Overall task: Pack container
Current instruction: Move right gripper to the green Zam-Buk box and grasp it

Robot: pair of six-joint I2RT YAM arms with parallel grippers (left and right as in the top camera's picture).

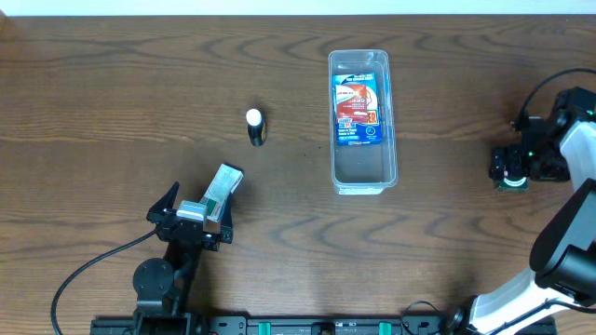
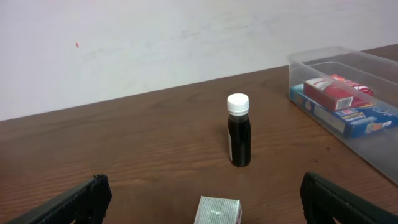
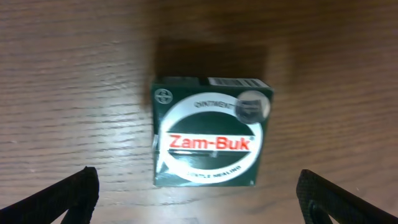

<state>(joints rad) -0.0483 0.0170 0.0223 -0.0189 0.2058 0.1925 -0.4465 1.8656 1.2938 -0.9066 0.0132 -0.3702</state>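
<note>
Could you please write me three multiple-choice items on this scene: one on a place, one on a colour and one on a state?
1. Where is the dark bottle relative to the container?
A inside it
B outside it, on the table
C on its rim

2. What colour is the bottle's cap?
A white
B red
C green

3. How is the right gripper set over the Zam-Buk box?
A shut on it
B shut beside it
C open

Key:
1 B, it stands upright on bare wood, apart from the container.
2 A, the left wrist view shows it white.
3 C, both fingers stand wide of the box.
</note>
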